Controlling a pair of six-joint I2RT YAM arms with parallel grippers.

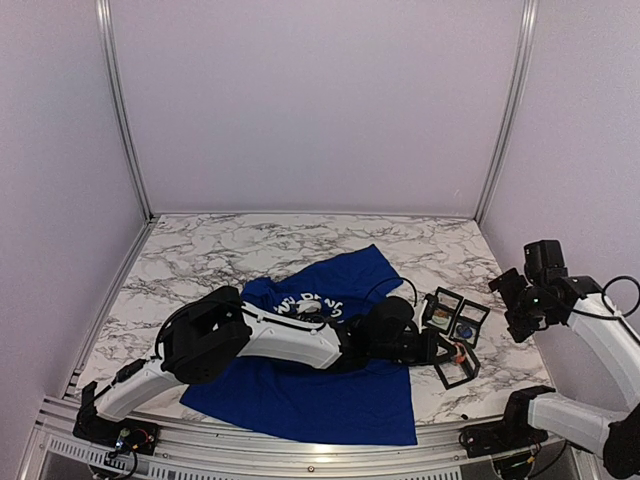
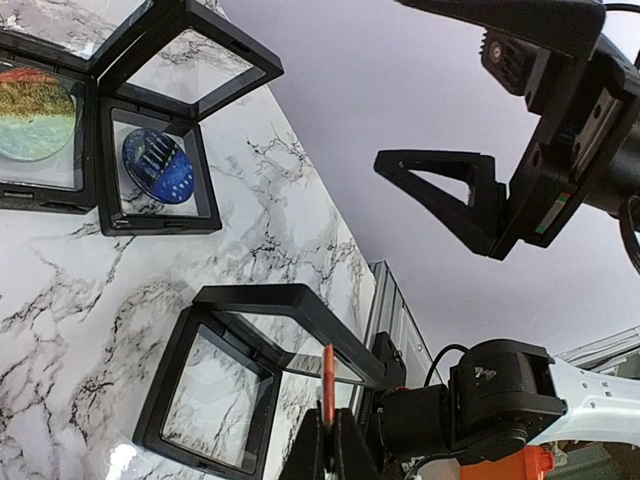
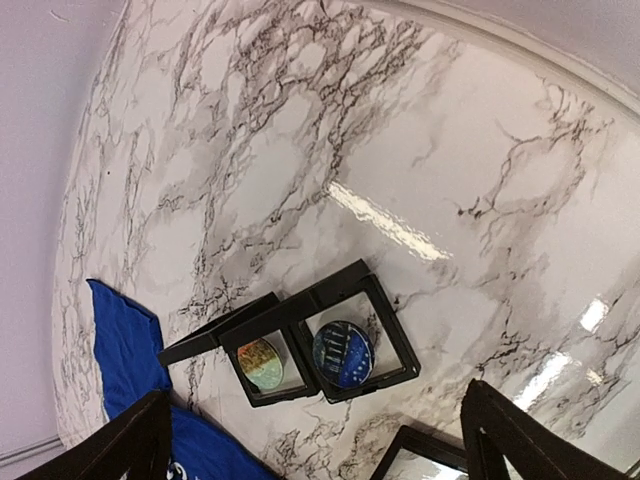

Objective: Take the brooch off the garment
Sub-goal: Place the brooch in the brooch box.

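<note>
The brooch, a thin orange piece seen edge-on, is clenched in my left gripper just above the rim of an open black case, off the blue T-shirt spread on the marble table. Two display boxes sit just beyond. My right gripper hangs spread wide, grasping nothing

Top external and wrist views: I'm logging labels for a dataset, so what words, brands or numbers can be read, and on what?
Nothing reads clearly.
White lettering on the garment: blurred, partly hidden by the left arm, unreadable.
Small white mark on a black arm joint: too small to read.
Blue badge and rainbow badge in their frames: patterns only, no words.
</note>
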